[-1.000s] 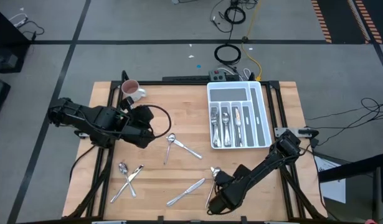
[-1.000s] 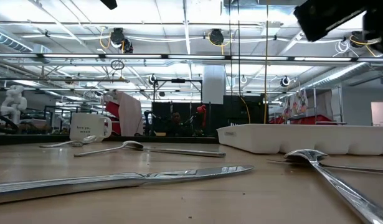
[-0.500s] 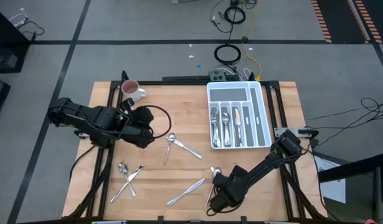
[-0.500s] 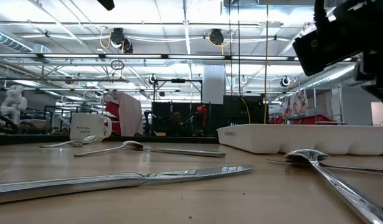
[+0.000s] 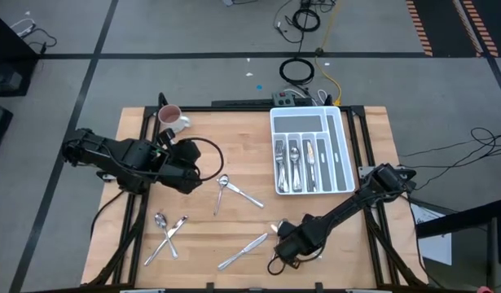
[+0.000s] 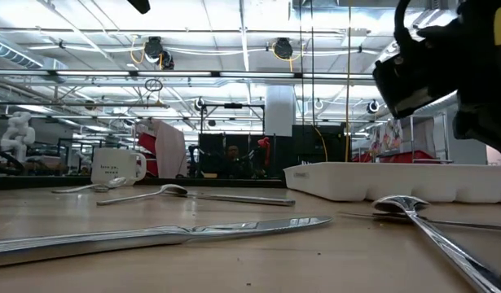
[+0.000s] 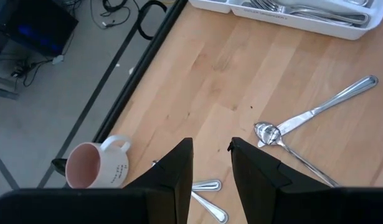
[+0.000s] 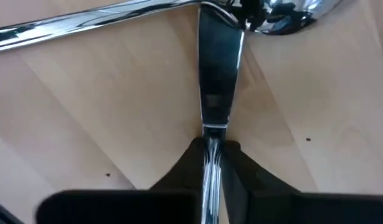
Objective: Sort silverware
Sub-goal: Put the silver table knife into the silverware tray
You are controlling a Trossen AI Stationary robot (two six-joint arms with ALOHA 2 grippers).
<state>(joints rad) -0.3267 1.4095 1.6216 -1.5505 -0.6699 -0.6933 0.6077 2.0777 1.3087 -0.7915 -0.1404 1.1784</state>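
Pinching slim glossy steel utensil handle [image 8: 211,149]: right hand [image 8: 210,163], wood-grain tabletop [image 8: 85,106].

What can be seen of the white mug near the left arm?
The white mug stands upright near the table's far left corner, by the left gripper. It looks glazed ceramic, with a pinkish inside, apparently empty, and one loop handle. The low view shows small dark lettering on its side. Nothing visibly touches it but the wooden tabletop; two utensil handles lie nearby, apart from it.
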